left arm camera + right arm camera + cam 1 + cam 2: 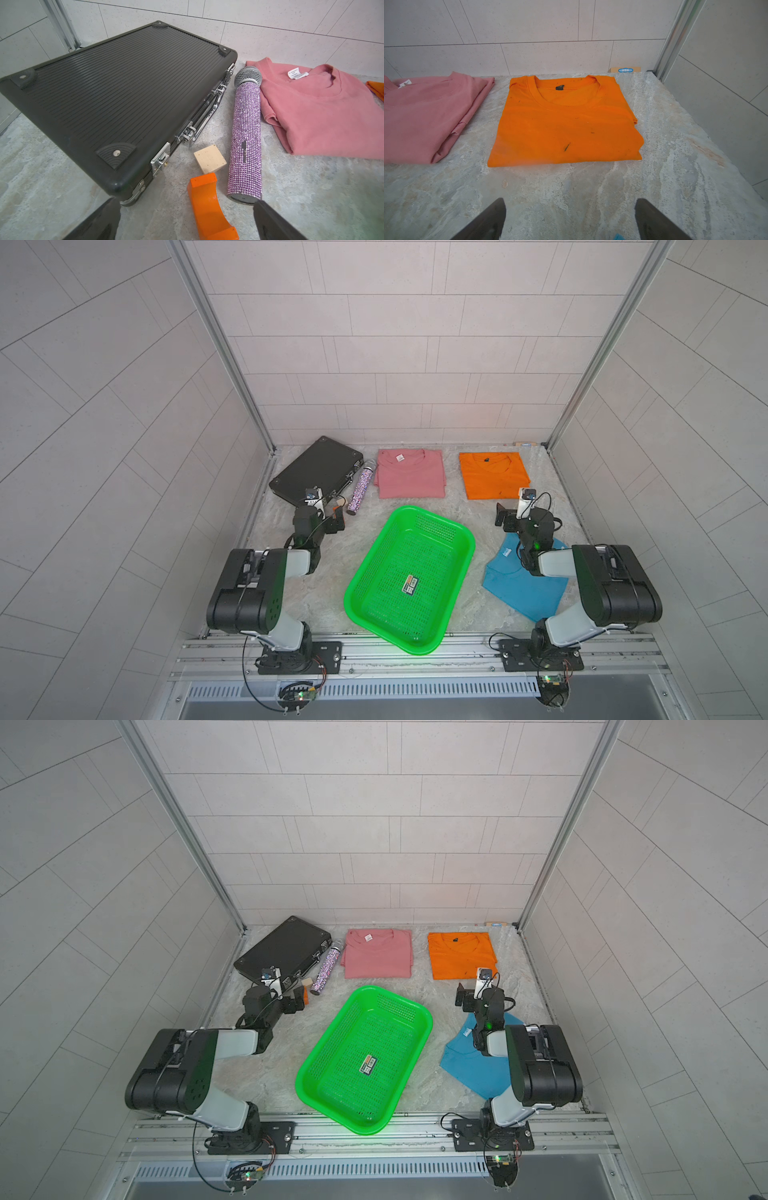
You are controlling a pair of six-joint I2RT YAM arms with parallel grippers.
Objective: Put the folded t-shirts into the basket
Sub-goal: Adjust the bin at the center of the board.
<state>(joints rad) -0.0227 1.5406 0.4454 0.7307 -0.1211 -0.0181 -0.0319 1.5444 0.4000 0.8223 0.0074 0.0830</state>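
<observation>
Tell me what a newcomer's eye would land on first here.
The bright green basket stands out first, lying askew in the middle with only a sticker inside. Behind it, at the back, lie the pink t-shirt and the orange t-shirt; the teal t-shirt lies beside the basket, partly under the right arm. A glittery purple microphone lies between the black case and the pink t-shirt.

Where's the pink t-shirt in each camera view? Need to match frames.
Top view: pink t-shirt between the microphone and the orange t-shirt.
Top view: pink t-shirt in the same spot.
Left wrist view: pink t-shirt next to the microphone, on the side away from the black case.
Right wrist view: pink t-shirt beside the orange t-shirt, partly cut off.
Shared landmark: the orange t-shirt, in all four.
</observation>
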